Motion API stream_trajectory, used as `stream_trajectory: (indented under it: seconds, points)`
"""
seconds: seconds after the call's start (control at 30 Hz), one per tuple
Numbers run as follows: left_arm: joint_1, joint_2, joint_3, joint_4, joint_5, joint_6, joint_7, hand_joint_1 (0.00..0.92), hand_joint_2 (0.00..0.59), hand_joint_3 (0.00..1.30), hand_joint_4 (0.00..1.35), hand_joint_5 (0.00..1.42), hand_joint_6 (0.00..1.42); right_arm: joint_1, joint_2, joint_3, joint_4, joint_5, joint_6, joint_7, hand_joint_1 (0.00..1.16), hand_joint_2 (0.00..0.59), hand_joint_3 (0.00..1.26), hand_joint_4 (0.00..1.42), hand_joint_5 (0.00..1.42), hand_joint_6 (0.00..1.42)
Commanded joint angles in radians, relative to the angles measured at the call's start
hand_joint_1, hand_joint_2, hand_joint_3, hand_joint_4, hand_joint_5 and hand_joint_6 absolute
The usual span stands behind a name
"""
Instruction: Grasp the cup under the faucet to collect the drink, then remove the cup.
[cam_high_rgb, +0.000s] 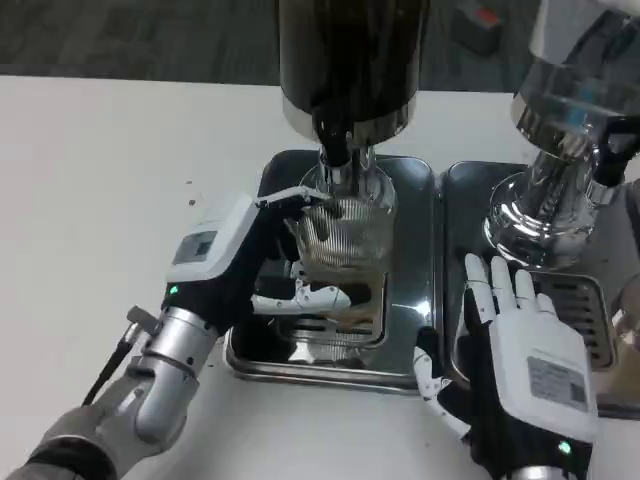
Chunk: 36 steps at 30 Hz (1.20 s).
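A clear ribbed glass cup (345, 235) stands under the black faucet (337, 148) of a dark drink dispenser (347, 60). A little brown drink shows at the cup's bottom. My left hand (255, 255) grips the cup from its left side, fingers wrapped around the glass. The cup stands on a steel drip tray (415, 265). My right hand (520, 350) lies flat and open at the lower right, fingers spread over the edge of the neighbouring tray, holding nothing.
A second dispenser with a chrome base (545, 215) stands at the right on its own steel tray (590, 300) with a slotted grate. White table (100, 180) stretches to the left.
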<state>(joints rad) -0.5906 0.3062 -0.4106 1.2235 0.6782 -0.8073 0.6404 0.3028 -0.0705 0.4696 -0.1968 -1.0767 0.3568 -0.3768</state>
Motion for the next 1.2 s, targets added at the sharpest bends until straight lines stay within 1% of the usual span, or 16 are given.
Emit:
stream_trajectory:
  seconds: [0.03,0.1,0.13,0.2,0.33,0.43,0.47,0.5,0.63,0.67,0.77,0.87,0.97,1.03,1.1,1.2]
  points:
    - [-0.011,0.010,-0.012,0.007,0.010,0.013,0.031,0.512,0.024,0.45,0.53,0.75,0.80,0.008,0.002,-0.002,-0.009,-0.001,0.005,-0.010,0.46,0.514,0.06,0.00,0.00,0.05]
    - [-0.010,0.017,-0.010,0.006,0.004,0.002,0.022,0.325,0.033,0.39,0.51,0.77,0.78,0.004,0.002,-0.002,-0.007,0.001,0.003,-0.007,0.47,0.517,0.06,0.00,0.00,0.05]
    - [-0.009,0.019,-0.008,0.006,-0.001,-0.005,0.016,0.250,0.026,0.36,0.50,0.76,0.77,0.002,0.002,-0.002,-0.006,0.002,0.003,-0.006,0.47,0.519,0.06,0.00,0.00,0.05]
    - [-0.008,0.023,-0.004,0.005,-0.007,-0.013,0.012,0.193,0.033,0.33,0.47,0.74,0.76,-0.001,0.002,-0.002,-0.004,0.003,0.001,-0.004,0.47,0.521,0.06,0.00,0.00,0.05]
    - [-0.006,0.028,0.000,0.003,-0.013,-0.024,0.012,0.127,0.036,0.30,0.44,0.72,0.74,-0.007,0.000,-0.003,0.001,0.007,-0.002,-0.002,0.47,0.523,0.06,0.00,0.00,0.05]
    - [-0.005,0.029,0.003,0.004,-0.021,-0.031,0.004,0.075,0.015,0.28,0.42,0.71,0.72,-0.010,0.000,-0.005,0.005,0.012,-0.003,-0.004,0.47,0.524,0.06,0.00,0.00,0.05]
    - [-0.004,0.029,0.006,0.005,-0.025,-0.036,-0.001,0.021,0.005,0.28,0.42,0.70,0.69,-0.011,0.000,-0.005,0.006,0.013,-0.003,-0.004,0.47,0.524,0.06,0.00,0.00,0.05]
    - [-0.004,0.029,0.007,0.005,-0.029,-0.039,-0.005,0.004,0.006,0.28,0.41,0.70,0.67,-0.012,0.000,-0.006,0.007,0.014,-0.004,-0.004,0.47,0.524,0.06,0.00,0.00,0.05]
    - [0.013,0.037,0.053,0.005,-0.102,-0.100,-0.070,0.000,0.017,0.26,0.40,0.67,0.61,-0.012,0.000,-0.006,0.007,0.013,-0.003,-0.007,0.47,0.524,0.06,0.00,0.00,0.04]
    - [0.023,0.046,0.065,-0.001,-0.117,-0.113,-0.076,0.000,0.018,0.26,0.38,0.65,0.60,-0.012,0.000,-0.007,0.007,0.013,-0.003,-0.007,0.47,0.524,0.05,0.00,0.00,0.04]
    - [0.051,0.070,0.095,-0.015,-0.151,-0.144,-0.095,0.000,0.031,0.21,0.25,0.50,0.46,-0.013,-0.005,-0.006,0.009,0.009,-0.004,-0.008,0.48,0.520,0.04,0.00,0.00,0.01]
    - [0.078,0.095,0.118,-0.029,-0.170,-0.167,-0.111,0.000,0.036,0.16,0.16,0.41,0.34,-0.018,-0.011,-0.001,0.012,-0.001,-0.001,-0.004,0.48,0.519,0.04,0.00,0.00,0.00]
    - [0.107,0.116,0.151,-0.046,-0.202,-0.194,-0.135,0.000,0.039,0.15,0.14,0.40,0.31,-0.027,-0.022,0.001,0.015,-0.008,0.001,0.004,0.48,0.516,0.04,0.00,0.00,0.00]
    - [0.126,0.120,0.178,-0.058,-0.238,-0.221,-0.162,0.000,0.045,0.14,0.14,0.37,0.27,-0.031,-0.030,0.000,0.016,-0.009,0.001,0.010,0.47,0.512,0.03,0.00,0.00,0.00]
    - [0.154,0.136,0.209,-0.088,-0.283,-0.265,-0.200,0.000,0.048,0.09,0.08,0.30,0.21,-0.036,-0.035,0.001,0.018,-0.014,0.006,0.018,0.46,0.508,0.00,0.00,0.00,0.00]
    - [0.188,0.150,0.245,-0.133,-0.345,-0.314,-0.272,0.000,0.051,0.03,0.01,0.22,0.13,-0.042,-0.041,0.001,0.019,-0.015,0.011,0.031,0.43,0.496,0.00,0.00,0.00,0.00]
